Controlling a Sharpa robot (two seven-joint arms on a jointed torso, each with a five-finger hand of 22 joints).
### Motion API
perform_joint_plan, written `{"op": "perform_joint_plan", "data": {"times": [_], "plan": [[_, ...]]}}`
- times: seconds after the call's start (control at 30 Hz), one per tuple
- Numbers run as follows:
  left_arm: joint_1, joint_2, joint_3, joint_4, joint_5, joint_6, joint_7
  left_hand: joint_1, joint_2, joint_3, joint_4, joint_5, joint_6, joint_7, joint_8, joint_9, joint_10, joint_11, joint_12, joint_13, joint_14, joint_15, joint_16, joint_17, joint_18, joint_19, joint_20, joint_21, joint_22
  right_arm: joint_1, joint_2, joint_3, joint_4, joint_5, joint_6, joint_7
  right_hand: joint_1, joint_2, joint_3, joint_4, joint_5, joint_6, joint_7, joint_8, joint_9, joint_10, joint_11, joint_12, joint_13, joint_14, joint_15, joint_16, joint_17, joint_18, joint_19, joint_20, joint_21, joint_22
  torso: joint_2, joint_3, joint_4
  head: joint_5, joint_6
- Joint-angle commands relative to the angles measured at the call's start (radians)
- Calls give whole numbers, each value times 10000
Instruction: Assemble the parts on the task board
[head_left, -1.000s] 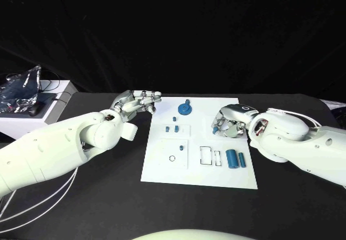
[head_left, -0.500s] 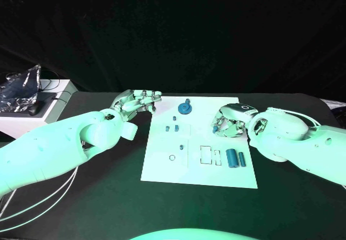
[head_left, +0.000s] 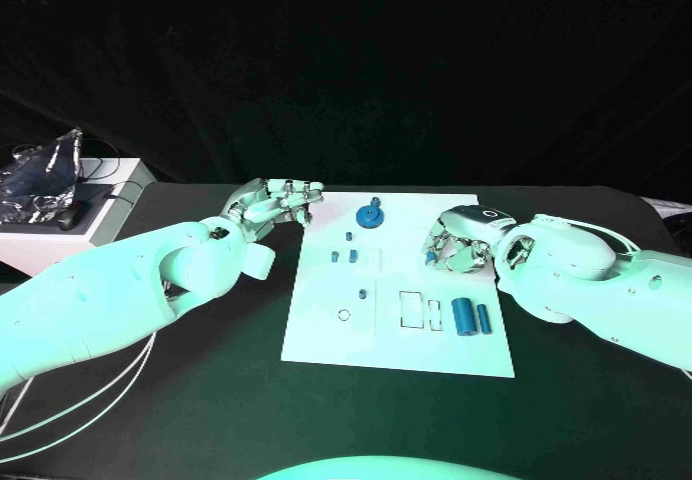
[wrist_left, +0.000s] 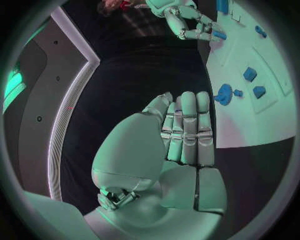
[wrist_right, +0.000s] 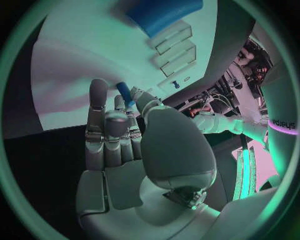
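Note:
The white task board (head_left: 325, 330) lies mid-table. My right hand (head_left: 456, 244) hovers over the board's right edge and pinches a small blue peg (head_left: 431, 260) between thumb and a finger; the peg (wrist_right: 124, 92) also shows in the right wrist view. My left hand (head_left: 273, 206) sits just off the board's far left corner, fingers nearly straight and side by side, holding nothing (wrist_left: 184, 132). A blue gear (head_left: 371, 216) stands at the board's far end. Small blue pegs (head_left: 343, 256), another peg (head_left: 359, 295) and a ring (head_left: 343, 315) dot the left half. Two blue cylinders (head_left: 470, 317) lie beside rectangular slots (head_left: 411, 308).
A white box (head_left: 104, 215) with a clear plastic bag (head_left: 43, 180) stands at the table's far left. White cables (head_left: 72, 405) trail under my left arm. The black table (head_left: 216, 420) spreads in front of the board.

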Motion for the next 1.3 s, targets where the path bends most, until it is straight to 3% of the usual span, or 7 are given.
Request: {"op": "perform_joint_plan", "data": {"times": [0.03,0.23,0.5,0.77,1.3], "plan": [[3,10,9,20,5,181,33,31,73,-2,-44,6,36,-29,10,14,-37,5,-1,-6,59,3,-38,9,-47,55,9,-34,8,-11,56,4,49,84,-496,116,-6,179,133,22,-93,233,-70,20,15,346,-140,-7,30,20,-97,100,90,81,379,-133,27,52,8,2,3,-8,-7],[3,4,9,23,-3,190,19,37,86,23,-84,8,65,-33,10,14,-33,3,3,-5,56,0,-39,16,-46,52,5,-34,48,-36,103,4,11,300,-784,-148,83,544,437,-36,-668,660,-241,50,57,793,-293,6,44,26,-214,153,178,-75,355,-271,81,154,7,2,6,-10,-32],[3,-8,9,25,-14,193,2,57,105,53,-120,14,71,-31,9,14,-37,2,3,-6,53,-2,-42,19,-44,51,1,-33,74,-58,117,4,-29,591,-807,-429,136,734,691,-391,-682,858,-282,39,129,1042,-362,-7,38,38,-287,132,217,-220,329,-399,101,264,3,0,4,-15,-56],[3,-13,9,22,-20,198,-9,80,114,82,-162,18,75,-27,10,14,-38,2,4,-6,52,-4,-43,22,-42,49,-2,-28,100,-63,-1,5,49,632,-821,-498,-6,757,951,-741,-522,857,-243,43,188,1028,-355,-7,37,44,-286,100,237,-224,311,-413,101,398,2,8,3,-5,-67],[3,-33,9,-30,-22,215,-36,80,114,82,-162,18,75,-27,10,14,-38,2,4,-6,52,-4,-43,22,-42,49,-2,-28,100,176,-789,110,1221,1982,-1234,-23,-90,832,1070,-945,-655,851,-225,41,235,1016,-348,-8,34,50,-278,65,248,-209,309,-403,49,534,-13,1,-13,65,-75]]}}
